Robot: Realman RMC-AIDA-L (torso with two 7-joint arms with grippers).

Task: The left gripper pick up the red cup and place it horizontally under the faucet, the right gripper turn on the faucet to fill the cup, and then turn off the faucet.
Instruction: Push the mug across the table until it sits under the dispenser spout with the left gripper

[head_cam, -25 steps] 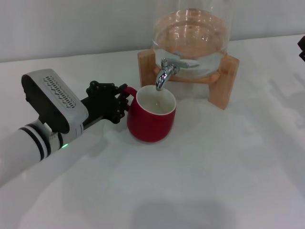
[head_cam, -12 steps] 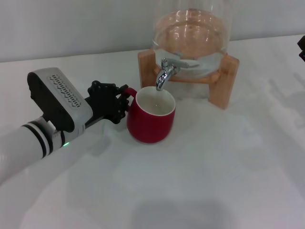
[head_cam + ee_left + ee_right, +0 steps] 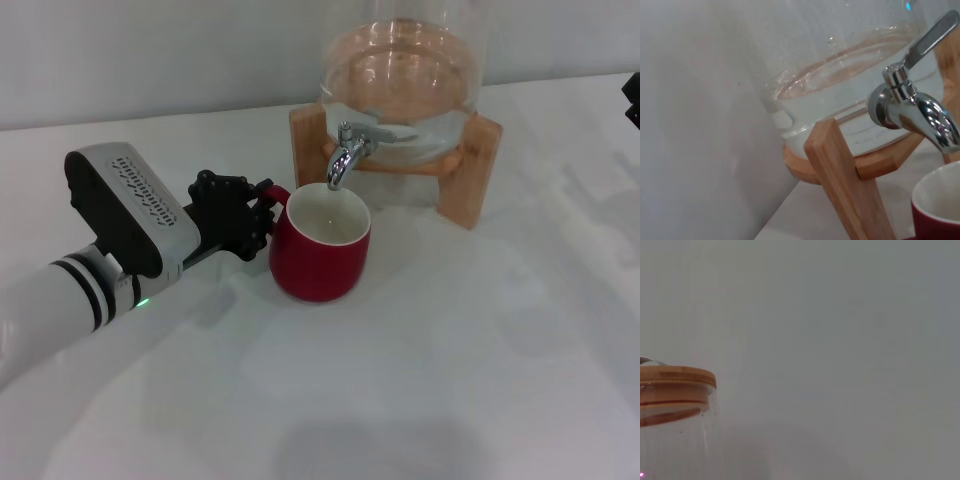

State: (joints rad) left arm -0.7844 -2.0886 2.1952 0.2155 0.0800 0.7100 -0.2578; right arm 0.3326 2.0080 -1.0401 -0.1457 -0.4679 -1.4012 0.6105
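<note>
**Cup under the tap, arm to its left**

The rounded dark-red ceramic cup [image 3: 320,245] stands upright on the white table [image 3: 420,380], its mouth directly beneath the small chrome faucet [image 3: 347,152]. The faucet juts forward from a glass water jar [image 3: 405,70] resting on a wooden stand [image 3: 470,165] behind the cup. The black two-finger left gripper [image 3: 262,212] sits at the cup's left, at its handle.

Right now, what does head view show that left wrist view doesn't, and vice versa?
Head only: the left gripper at the red cup's handle, the whole cup standing on the white table, and a sliver of the right gripper at the edge. Left wrist only: a close look at the faucet's lever and spout underside. Both: faucet, cup rim, glass jar, wooden stand.
</note>
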